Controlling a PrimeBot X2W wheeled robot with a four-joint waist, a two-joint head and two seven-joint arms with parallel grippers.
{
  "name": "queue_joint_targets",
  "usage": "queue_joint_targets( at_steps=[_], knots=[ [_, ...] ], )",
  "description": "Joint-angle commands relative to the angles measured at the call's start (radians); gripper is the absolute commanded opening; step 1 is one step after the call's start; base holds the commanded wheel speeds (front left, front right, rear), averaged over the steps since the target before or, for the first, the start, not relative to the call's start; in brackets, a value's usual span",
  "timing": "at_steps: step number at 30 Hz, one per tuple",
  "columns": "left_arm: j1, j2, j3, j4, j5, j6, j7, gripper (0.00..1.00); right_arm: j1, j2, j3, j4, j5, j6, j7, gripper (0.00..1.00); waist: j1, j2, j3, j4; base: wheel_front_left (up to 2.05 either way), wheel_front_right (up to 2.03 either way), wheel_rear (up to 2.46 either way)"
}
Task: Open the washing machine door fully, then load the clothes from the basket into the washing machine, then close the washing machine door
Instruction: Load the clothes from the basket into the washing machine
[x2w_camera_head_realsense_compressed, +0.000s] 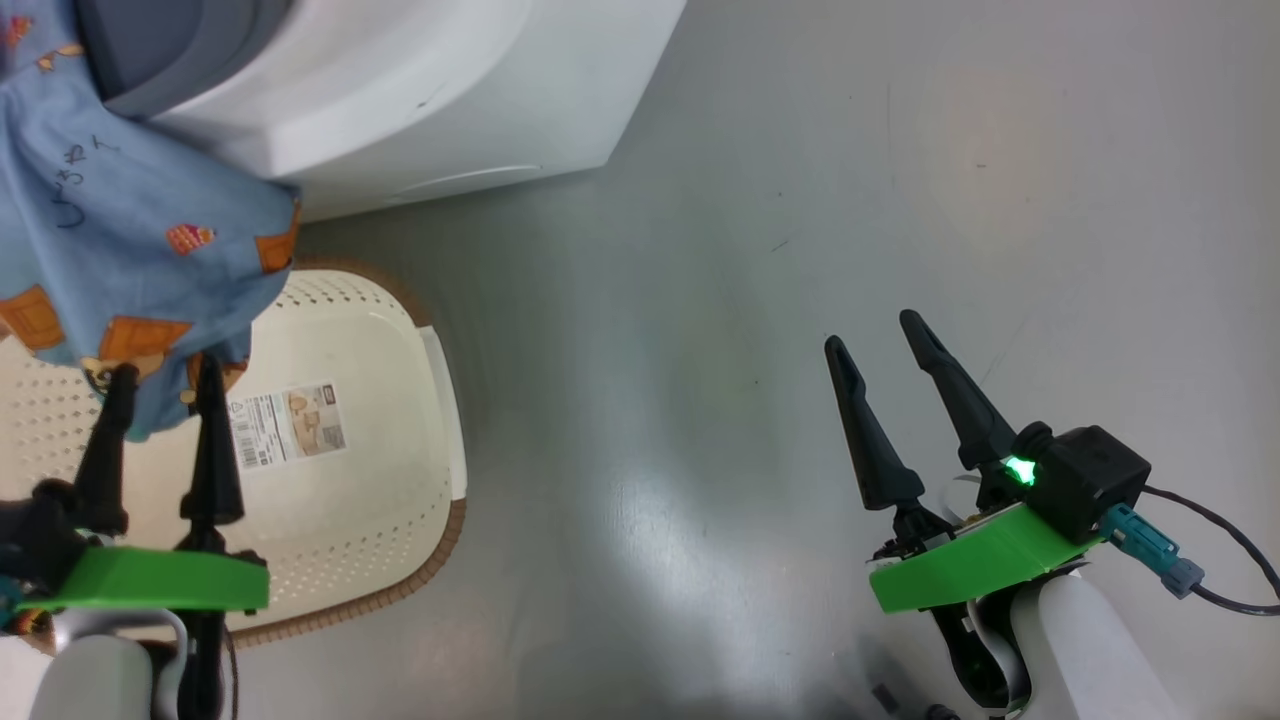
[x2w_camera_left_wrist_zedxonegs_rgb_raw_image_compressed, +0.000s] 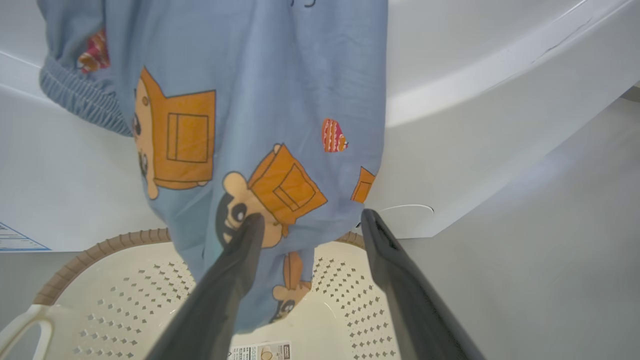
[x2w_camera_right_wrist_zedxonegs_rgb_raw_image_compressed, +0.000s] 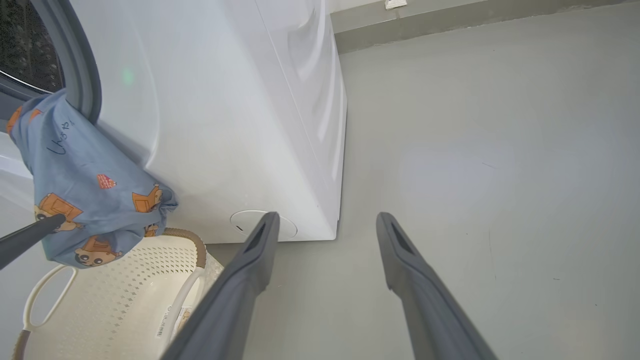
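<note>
Both your grippers stood spread: your left gripper (x2w_camera_head_realsense_compressed: 167, 368) sat at the lower hem of the clothes (x2w_camera_head_realsense_compressed: 130, 220), which hung from the washing machine (x2w_camera_head_realsense_compressed: 420, 90) mouth over the basket (x2w_camera_head_realsense_compressed: 390, 420); your right gripper (x2w_camera_head_realsense_compressed: 873, 332) hovered well apart.

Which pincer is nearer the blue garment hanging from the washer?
Left. The left pincer is at the bottom of the garment, over the basket; the right pincer is well aside, over floor.

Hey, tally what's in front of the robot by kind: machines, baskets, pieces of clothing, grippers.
Washing machine: 1
Basket: 1
Clothes: 1 blue printed piece
Grippers: 2, left gripper and right gripper
Total: 5
</note>
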Motion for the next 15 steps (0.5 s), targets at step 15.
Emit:
queue_joint_targets(
  at_steps=[15],
  knots=[
    [-0.157,0.052,0.099,0.119,0.002,-0.003,-0.005,1.0,-0.008,0.006,0.019,-0.035,-0.021,0.009,-0.005,1.0,0.0,0.0,0.068,0.009,0.0,0.0,0.0]
  ],
)
